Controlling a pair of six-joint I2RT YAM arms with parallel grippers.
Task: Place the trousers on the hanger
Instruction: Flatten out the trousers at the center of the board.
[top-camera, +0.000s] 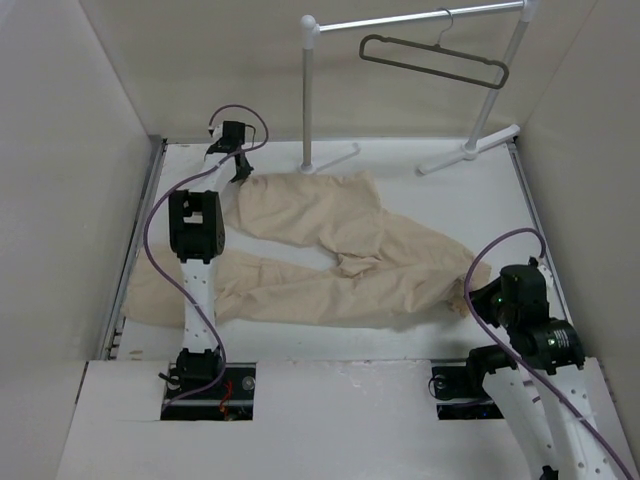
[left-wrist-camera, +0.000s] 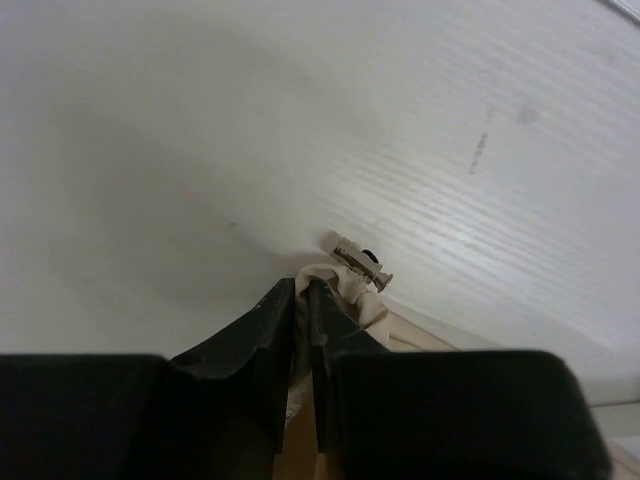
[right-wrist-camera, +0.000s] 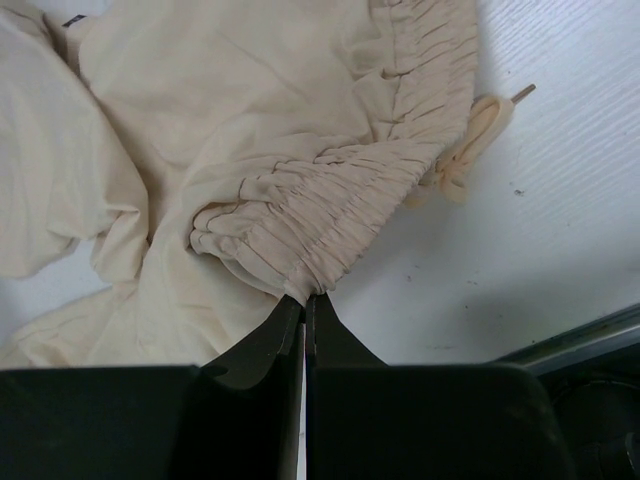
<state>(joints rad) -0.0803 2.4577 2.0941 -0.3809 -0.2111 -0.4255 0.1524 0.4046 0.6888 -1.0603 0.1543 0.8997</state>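
Left tool (top-camera: 238, 165) and right tool (top-camera: 468, 300) sit at opposite ends of the trousers (top-camera: 340, 250), sprawled limp on the tabletop (top-camera: 450, 190), well apart from the hanger (top-camera: 435, 62) up on its rail (top-camera: 420, 20). Left wrist view: the left tool nips a small fold of cloth. Right wrist view: that tool is pressed shut on the gathered waistband (right-wrist-camera: 350, 190), a sound hold, I'd judge, for fabric this light and floppy.

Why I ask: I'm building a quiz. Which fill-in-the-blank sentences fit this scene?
The hanger hangs from the white ___.
The trousers lie spread on the ___.
The right hand is shut on the trousers' gathered ___.
The left hand is shut on the ___.
Missing: rail; table; waistband; trousers.
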